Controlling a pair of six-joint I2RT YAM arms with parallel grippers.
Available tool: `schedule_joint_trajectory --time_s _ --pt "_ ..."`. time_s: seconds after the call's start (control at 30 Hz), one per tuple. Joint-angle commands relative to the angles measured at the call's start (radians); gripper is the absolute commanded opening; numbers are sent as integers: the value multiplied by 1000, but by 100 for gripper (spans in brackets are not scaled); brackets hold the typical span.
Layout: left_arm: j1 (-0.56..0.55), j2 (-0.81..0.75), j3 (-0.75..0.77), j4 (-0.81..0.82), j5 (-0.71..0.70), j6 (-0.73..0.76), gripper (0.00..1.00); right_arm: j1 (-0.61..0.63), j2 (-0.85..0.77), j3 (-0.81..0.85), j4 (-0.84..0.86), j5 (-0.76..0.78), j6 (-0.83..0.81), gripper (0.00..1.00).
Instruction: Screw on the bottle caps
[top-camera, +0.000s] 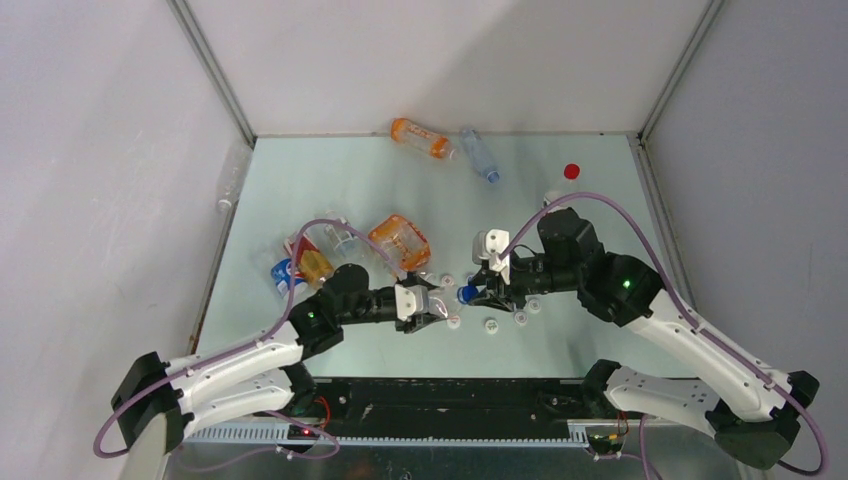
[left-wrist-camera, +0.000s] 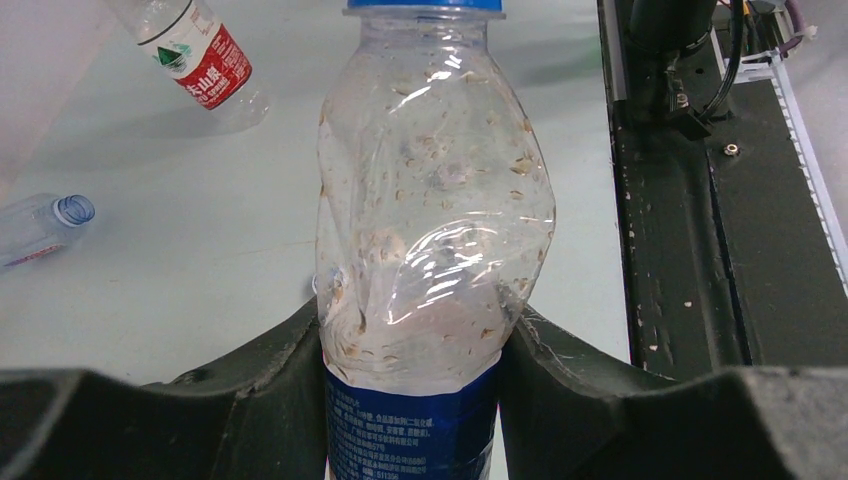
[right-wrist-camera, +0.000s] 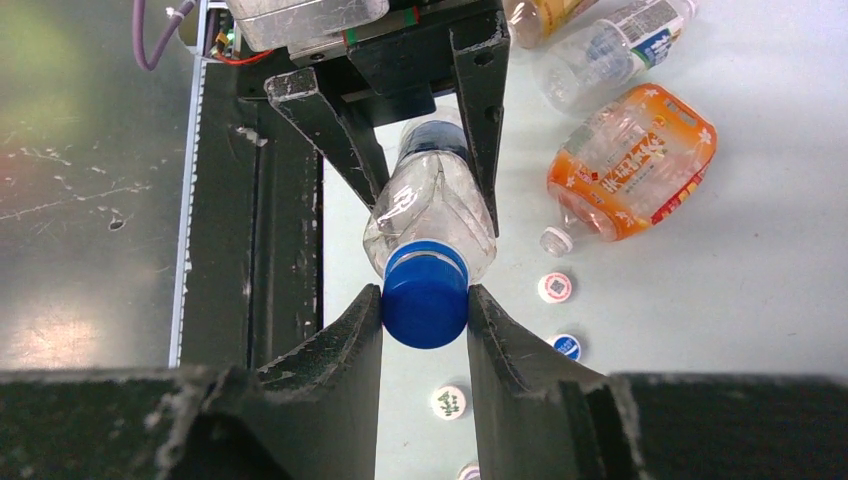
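My left gripper (left-wrist-camera: 417, 315) is shut on a clear, crumpled bottle (left-wrist-camera: 435, 190) with a dark blue label, held off the table near its front edge. The bottle's neck points toward the right arm. My right gripper (right-wrist-camera: 425, 296) is shut on the blue cap (right-wrist-camera: 425, 310) sitting on that neck. From above, the two grippers (top-camera: 432, 305) (top-camera: 472, 292) meet at the blue cap (top-camera: 466, 294). Loose caps lie on the table below: a white cap (right-wrist-camera: 556, 287), a blue cap (right-wrist-camera: 566, 346) and another white cap (right-wrist-camera: 450, 402).
An orange bottle (top-camera: 400, 241) lies just behind the left gripper, with a cluster of bottles (top-camera: 310, 260) to its left. At the back lie another orange bottle and a clear bottle, and a bottle with a red cap (top-camera: 571, 171) stands to their right. The black base rail (left-wrist-camera: 690, 250) runs along the near edge.
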Motion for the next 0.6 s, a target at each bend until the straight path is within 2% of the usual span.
schedule_joint_trajectory --time_s 0.0,0.13,0.3,0.43,0.57 --pt "-13 -25 31 128 47 12 38 6 35 23 -41 -26 -25 3" --pt "-14 -26 48 127 17 1 34 8 53 24 -54 28 -4 4" --pt "-16 -50 20 200 -112 -31 32 8 68 24 -50 82 66 4" --pt "-32 -58 -11 281 -211 -31 31 11 93 24 -21 111 184 2" --pt "-68 -53 -23 329 -336 15 31 14 125 26 14 207 382 0"
